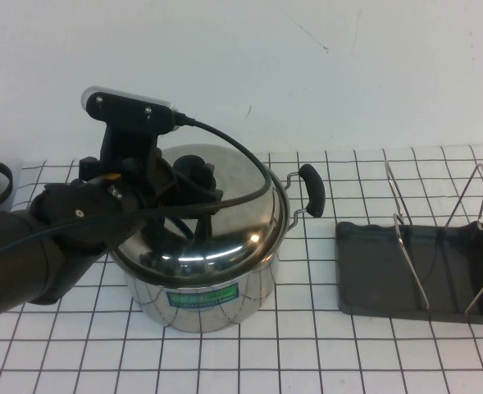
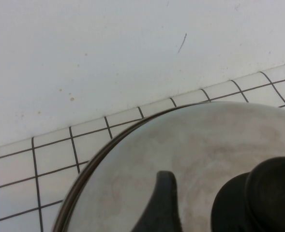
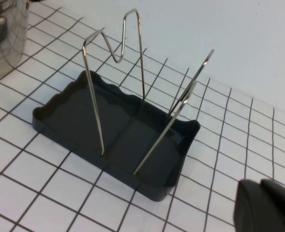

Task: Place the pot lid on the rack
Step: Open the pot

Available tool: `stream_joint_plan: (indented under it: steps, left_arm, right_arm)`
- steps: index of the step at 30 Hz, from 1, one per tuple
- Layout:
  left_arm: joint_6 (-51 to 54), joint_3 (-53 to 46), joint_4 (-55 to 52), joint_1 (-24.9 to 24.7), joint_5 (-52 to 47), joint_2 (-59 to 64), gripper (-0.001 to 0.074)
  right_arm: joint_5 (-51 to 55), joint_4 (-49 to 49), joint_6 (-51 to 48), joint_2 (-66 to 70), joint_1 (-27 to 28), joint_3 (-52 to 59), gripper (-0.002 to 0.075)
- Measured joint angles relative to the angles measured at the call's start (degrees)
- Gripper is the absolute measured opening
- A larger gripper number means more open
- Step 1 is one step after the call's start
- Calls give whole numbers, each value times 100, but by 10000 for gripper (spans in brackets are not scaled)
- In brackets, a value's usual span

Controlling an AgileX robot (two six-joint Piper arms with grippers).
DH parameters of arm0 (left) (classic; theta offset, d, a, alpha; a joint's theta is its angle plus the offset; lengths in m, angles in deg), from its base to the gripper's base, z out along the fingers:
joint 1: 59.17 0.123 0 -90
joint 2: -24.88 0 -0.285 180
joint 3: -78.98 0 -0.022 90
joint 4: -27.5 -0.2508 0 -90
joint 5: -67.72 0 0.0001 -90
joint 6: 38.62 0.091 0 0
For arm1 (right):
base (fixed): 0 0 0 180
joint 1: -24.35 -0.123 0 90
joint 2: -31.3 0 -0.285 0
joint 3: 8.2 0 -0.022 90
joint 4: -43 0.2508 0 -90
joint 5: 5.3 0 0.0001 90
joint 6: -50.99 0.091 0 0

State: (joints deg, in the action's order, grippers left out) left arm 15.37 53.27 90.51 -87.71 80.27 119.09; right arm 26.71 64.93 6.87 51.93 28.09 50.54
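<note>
The shiny domed pot lid sits on the steel pot at the table's middle left, its black knob at the top. My left gripper hangs over the lid at the knob and is open. In the left wrist view one finger stands beside the knob with a gap of lid between them. The dark grey rack with wire loops stands empty on the right. My right gripper is shut and empty, near the rack.
The pot's black handle sticks out toward the rack. A white wall runs close behind the pot. The pot's side shows in the right wrist view. White tiled table lies between pot and rack.
</note>
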Motion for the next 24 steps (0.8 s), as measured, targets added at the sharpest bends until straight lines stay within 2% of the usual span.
stream_joint_plan:
  steps: [24]
  left_arm:
    - [-13, 0, 76, 0, -129, 0, 584]
  right_arm:
    - [0, -12, 0, 0, 0, 0, -2]
